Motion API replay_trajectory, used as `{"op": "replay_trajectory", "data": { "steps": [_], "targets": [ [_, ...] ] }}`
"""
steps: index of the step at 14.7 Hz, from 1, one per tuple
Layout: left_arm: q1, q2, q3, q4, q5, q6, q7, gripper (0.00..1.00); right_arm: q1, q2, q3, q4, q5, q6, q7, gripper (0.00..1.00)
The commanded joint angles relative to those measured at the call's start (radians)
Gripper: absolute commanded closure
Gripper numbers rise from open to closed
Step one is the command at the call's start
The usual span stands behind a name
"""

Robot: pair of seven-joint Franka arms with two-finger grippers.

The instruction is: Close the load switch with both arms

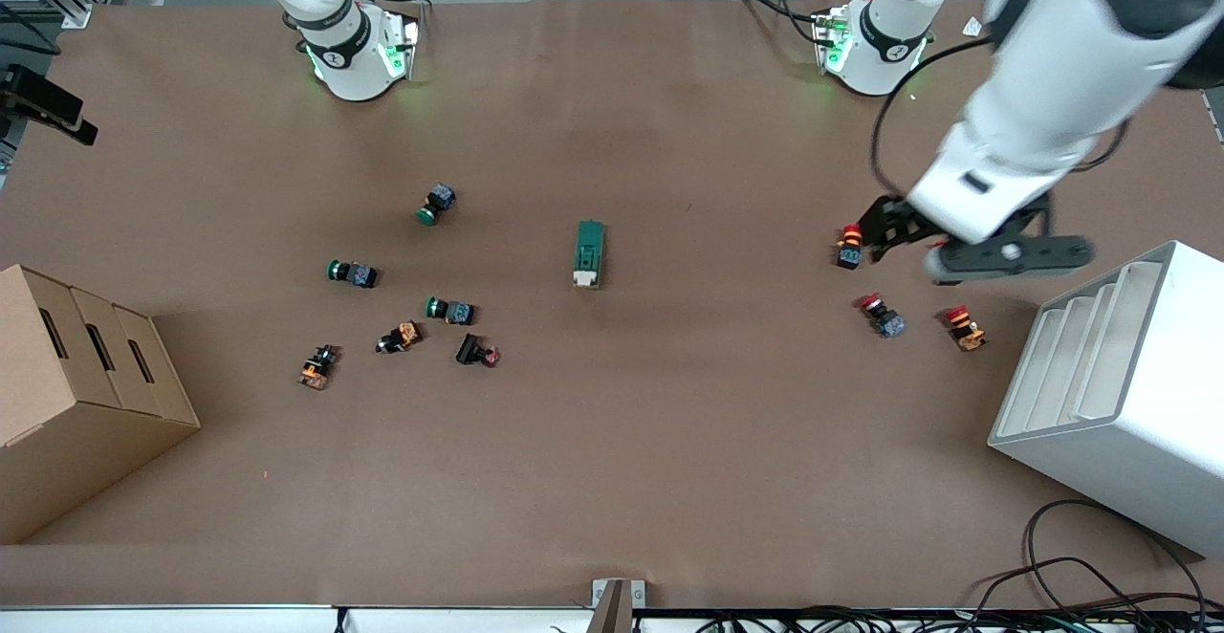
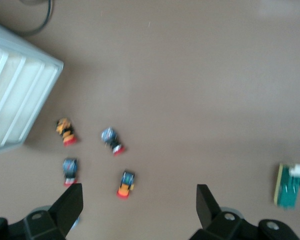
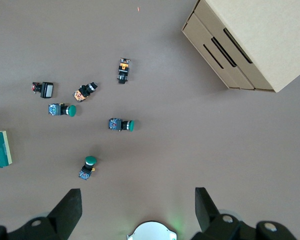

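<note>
The load switch is a narrow dark-green block with a white lever at the end nearer the front camera. It lies alone at the table's middle. It also shows in the left wrist view and at the edge of the right wrist view. My left gripper hangs open and empty over red push-buttons toward the left arm's end; its fingers stand wide apart. My right gripper is open and empty, high over the right arm's own base; its fingers show at the left edge of the front view.
A white stepped box stands at the left arm's end. A cardboard box stands at the right arm's end. Green, orange and black push-buttons lie scattered between the switch and the cardboard box. Two more red push-buttons lie near the white box.
</note>
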Motion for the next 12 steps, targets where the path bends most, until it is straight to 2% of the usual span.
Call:
{"op": "replay_trajectory", "data": {
  "steps": [1, 3, 8, 12],
  "targets": [
    [0.048, -0.065, 0.024, -0.019, -0.046, -0.090, 0.120, 0.00, -0.009, -0.055, 0.013, -0.058, -0.018, 0.008, -0.015, 0.00],
    [0.079, -0.088, 0.038, -0.021, -0.049, -0.141, 0.179, 0.00, -0.009, -0.064, 0.013, -0.056, -0.018, 0.008, -0.015, 0.00],
    [0.114, -0.186, 0.047, -0.122, -0.057, -0.138, 0.237, 0.00, -0.004, -0.069, 0.016, -0.039, -0.018, 0.016, -0.015, 0.00],
    [0.101, -0.244, 0.119, -0.202, -0.094, -0.081, 0.306, 0.00, -0.004, -0.060, 0.014, -0.019, -0.015, 0.017, -0.010, 0.00]
  ]
}}
